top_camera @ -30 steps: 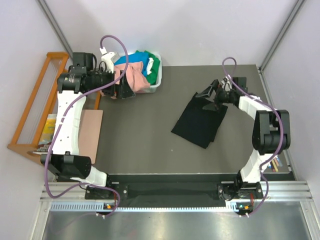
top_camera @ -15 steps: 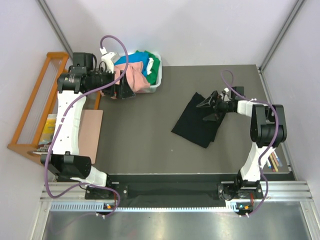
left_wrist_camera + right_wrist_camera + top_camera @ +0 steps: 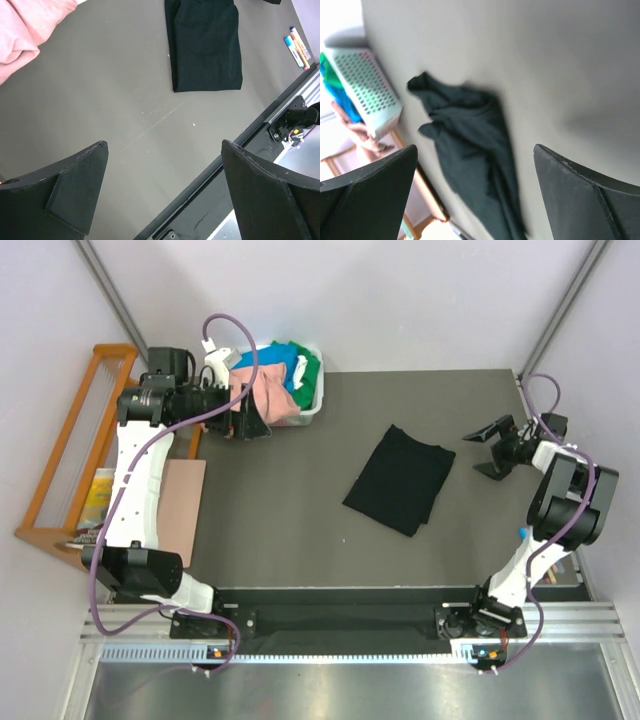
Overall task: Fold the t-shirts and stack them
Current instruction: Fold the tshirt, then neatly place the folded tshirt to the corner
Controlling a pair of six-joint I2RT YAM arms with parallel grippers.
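Both wide open and empty: left gripper (image 3: 257, 420) beside the upper-left salmon-pink cloth t-shirt (image 3: 270, 395), right gripper (image 3: 484, 452) at right. Folded black cloth t-shirt (image 3: 400, 480) lies centre. Probably soft, light, limp; pinch a bunched edge.

No legible text, label, brand or number in any view.
- Pens (image 3: 300, 47) at the table's right edge: markings on the barrels too small to read.
- Colourful flat item (image 3: 97, 498) in the wooden rack (image 3: 62, 435): print blurred, unreadable.
- Black t-shirt (image 3: 400, 480): nothing readable on the folded face showing.
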